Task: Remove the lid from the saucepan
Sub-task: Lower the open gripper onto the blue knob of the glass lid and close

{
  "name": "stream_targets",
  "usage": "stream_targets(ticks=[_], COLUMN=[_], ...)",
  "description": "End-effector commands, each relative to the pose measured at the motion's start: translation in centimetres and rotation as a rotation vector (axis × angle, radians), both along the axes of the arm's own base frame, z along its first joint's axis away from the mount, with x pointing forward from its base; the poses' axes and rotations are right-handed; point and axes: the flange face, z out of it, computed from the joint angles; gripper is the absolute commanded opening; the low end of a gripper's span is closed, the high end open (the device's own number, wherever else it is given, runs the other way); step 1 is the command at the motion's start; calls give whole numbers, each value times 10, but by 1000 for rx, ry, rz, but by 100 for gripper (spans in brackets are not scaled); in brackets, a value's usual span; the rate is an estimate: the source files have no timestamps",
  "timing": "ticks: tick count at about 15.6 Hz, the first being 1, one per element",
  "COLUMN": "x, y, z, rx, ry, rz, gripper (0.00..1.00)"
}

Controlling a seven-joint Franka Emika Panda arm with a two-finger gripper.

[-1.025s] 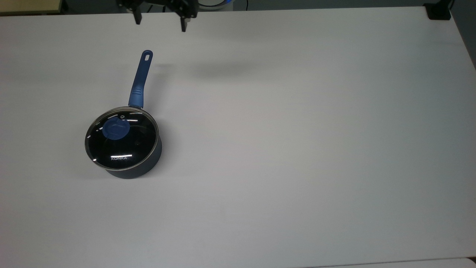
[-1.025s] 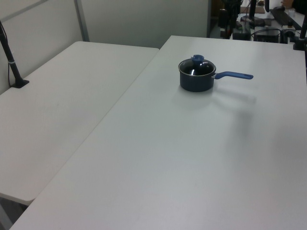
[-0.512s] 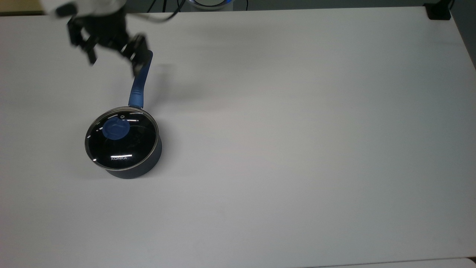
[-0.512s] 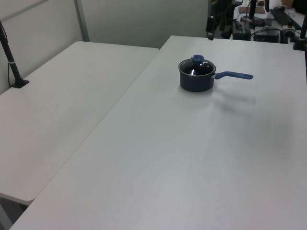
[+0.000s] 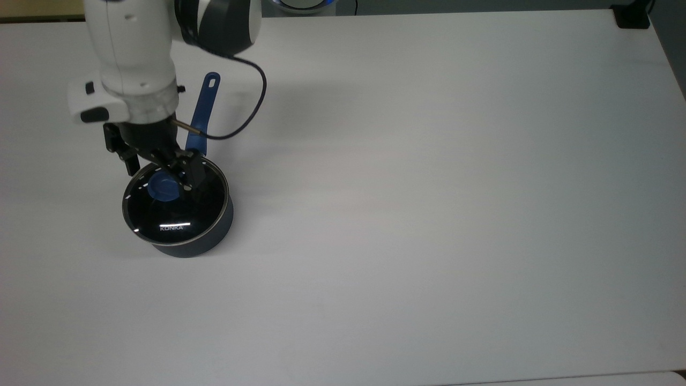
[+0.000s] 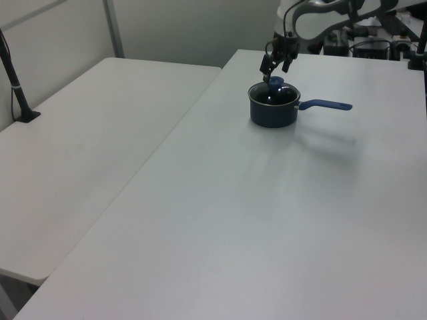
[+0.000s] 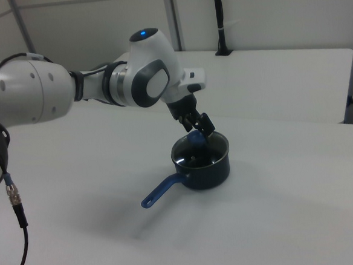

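The dark navy saucepan [image 5: 187,247] stands on the white table at the top view's left, its long blue handle [image 5: 207,102] pointing toward the far edge. The glass lid [image 5: 177,214] with white KONKA lettering lies flat on the saucepan, blue knob [image 5: 161,188] up. My gripper [image 5: 161,170] hangs open just above the knob, one finger on each side of it. From the left view the gripper [image 6: 275,67] sits a little above the knob [image 6: 275,81], not touching. In the right view the gripper [image 7: 197,128] hovers over the saucepan [image 7: 206,167].
The white table [image 5: 429,214] spreads wide and bare to the top view's right. A black cable [image 5: 257,102] from the arm loops beside the handle. A black mount [image 5: 631,16] sits at the far right corner. A second table [image 6: 80,147] adjoins on the left view's left.
The arm has swung from the table's far edge down over the saucepan. The open gripper now hangs over the lid's knob. Saucepan and lid have not moved.
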Motion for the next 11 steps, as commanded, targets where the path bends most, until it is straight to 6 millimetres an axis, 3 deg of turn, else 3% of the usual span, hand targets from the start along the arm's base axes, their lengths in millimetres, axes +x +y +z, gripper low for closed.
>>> stream_targets(ticks=[1, 4, 8, 11], x=[4, 4, 5, 5], y=[2, 5, 11, 12], z=[1, -8, -14, -13], rx=[-25, -30, -30, -23], ry=[-7, 7, 16, 11], rz=[-8, -4, -15, -33], gripper=[100, 99, 74, 65])
